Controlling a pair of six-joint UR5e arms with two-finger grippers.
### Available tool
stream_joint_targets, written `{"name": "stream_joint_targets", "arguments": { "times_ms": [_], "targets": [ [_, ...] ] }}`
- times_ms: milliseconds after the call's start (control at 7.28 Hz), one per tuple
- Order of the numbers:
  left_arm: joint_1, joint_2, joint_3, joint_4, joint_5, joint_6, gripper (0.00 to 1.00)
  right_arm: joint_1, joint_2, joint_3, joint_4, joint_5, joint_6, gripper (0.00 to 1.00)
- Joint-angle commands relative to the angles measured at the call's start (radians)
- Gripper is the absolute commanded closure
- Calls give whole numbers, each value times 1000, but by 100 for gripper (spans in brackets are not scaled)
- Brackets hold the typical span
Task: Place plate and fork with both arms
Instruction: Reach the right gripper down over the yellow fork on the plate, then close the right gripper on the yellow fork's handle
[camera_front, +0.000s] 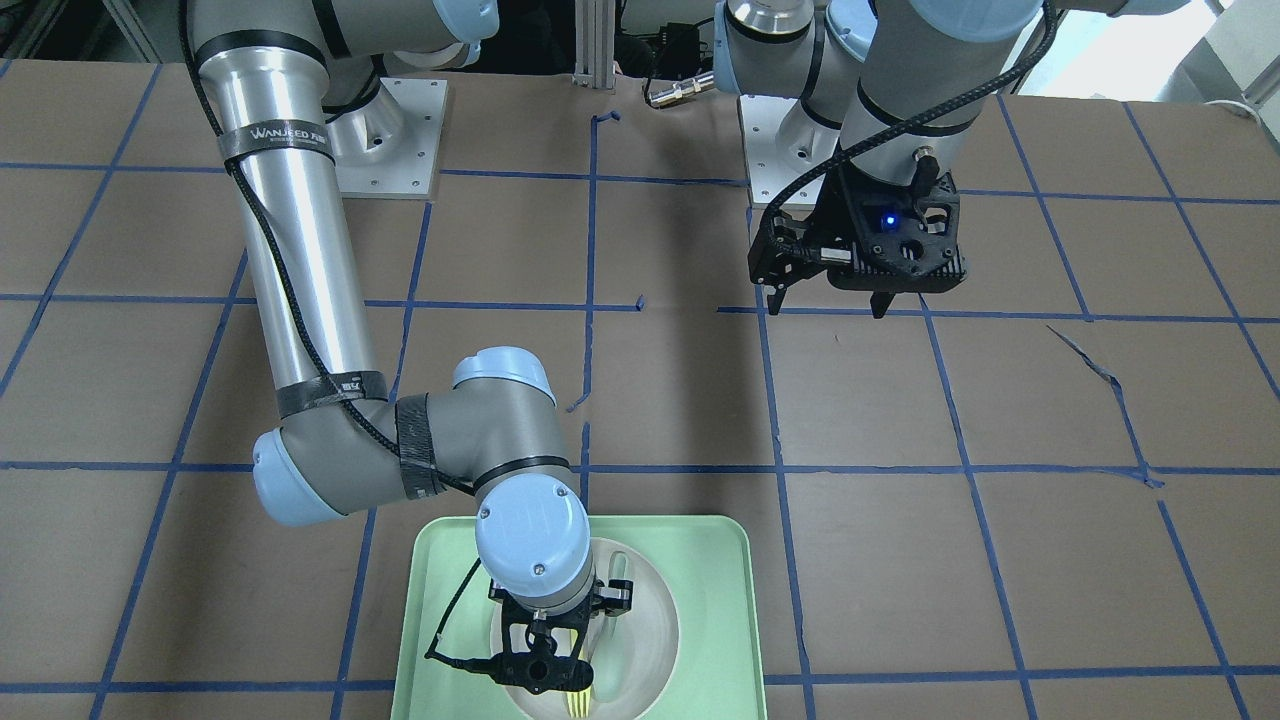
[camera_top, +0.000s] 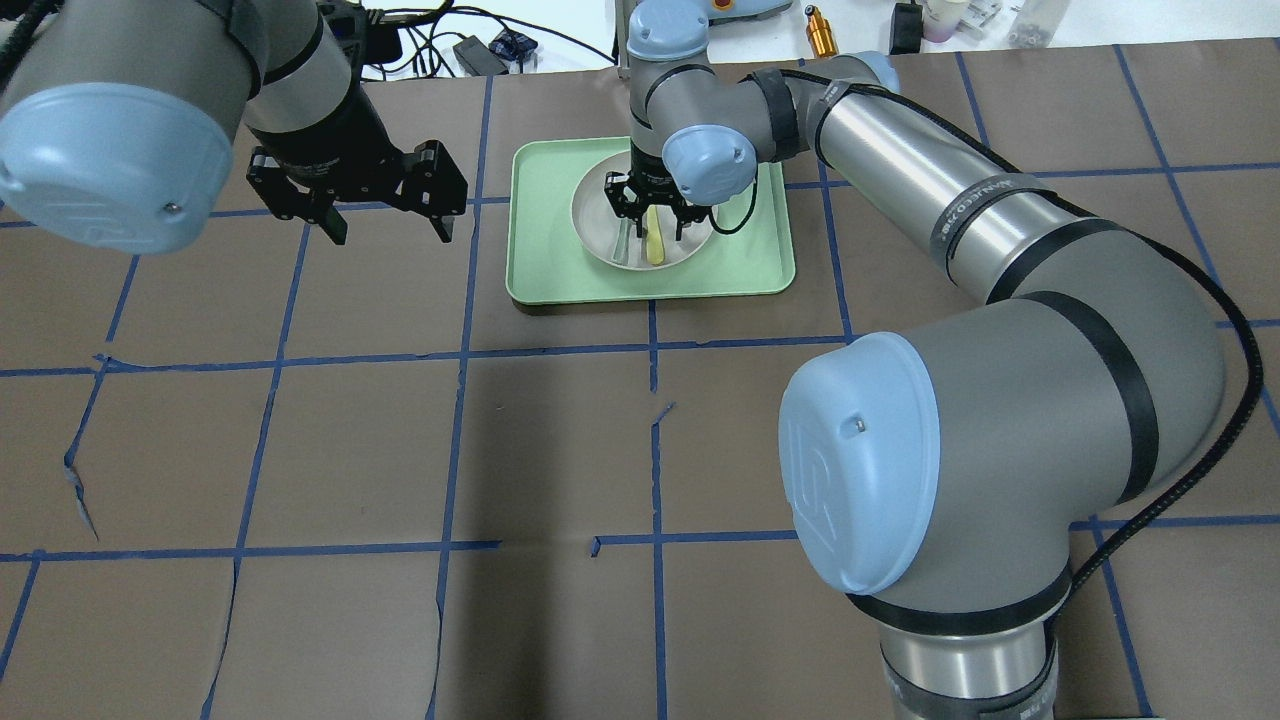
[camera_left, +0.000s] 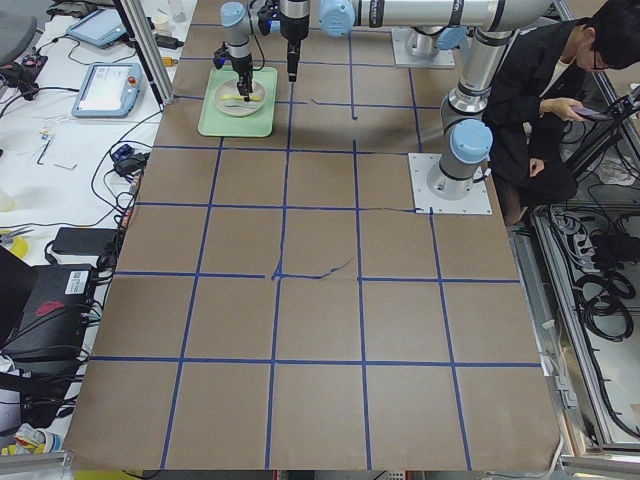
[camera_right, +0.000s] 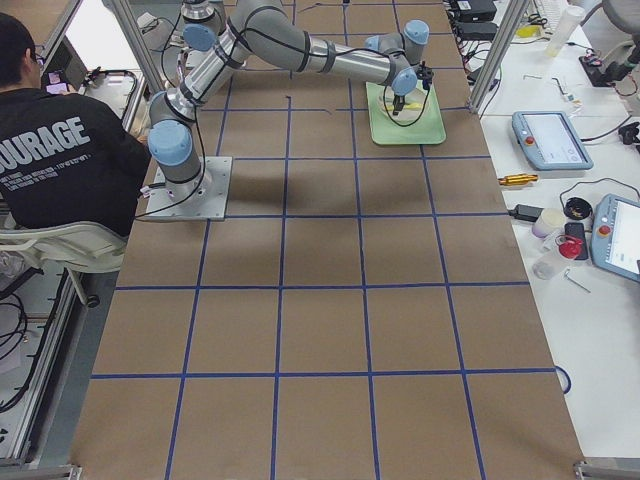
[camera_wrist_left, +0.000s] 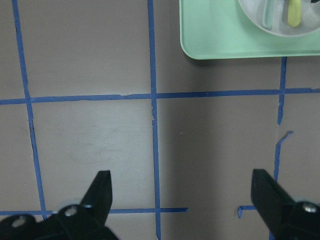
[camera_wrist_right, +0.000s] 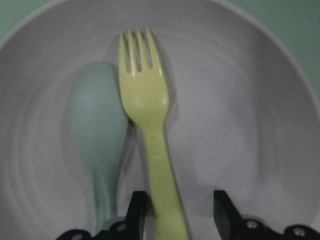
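Observation:
The white plate (camera_top: 590, 205) sits in the pale-green tray (camera_top: 545, 270) at the table's far side. The yellow fork (camera_wrist_right: 147, 95) lies in the plate, right beside a pale grey-green spoon (camera_wrist_right: 97, 120). My right gripper (camera_wrist_right: 179, 207) is low over the plate, open, with its fingers on either side of the fork's handle. It also shows in the overhead view (camera_top: 650, 210). My left gripper (camera_top: 392, 235) is open and empty, and hovers above the bare table to the left of the tray. In the left wrist view, the left gripper (camera_wrist_left: 181, 182) looks down on the table and the tray's corner (camera_wrist_left: 215, 35).
The table is brown paper with a grid of blue tape lines. Cables and small devices lie beyond the table's far edge (camera_top: 480, 50). A person (camera_left: 545, 110) sits near the robot's base, off the table.

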Motion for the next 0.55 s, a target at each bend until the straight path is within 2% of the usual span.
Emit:
{"name": "stream_joint_targets", "arguments": {
  "times_ms": [0, 412],
  "targets": [
    [0, -1, 0, 0, 0, -3, 0, 0, 0, 10, -9, -4, -2, 65],
    [0, -3, 0, 0, 0, -1, 0, -1, -8, 10, -8, -5, -7, 73]
  ]
}}
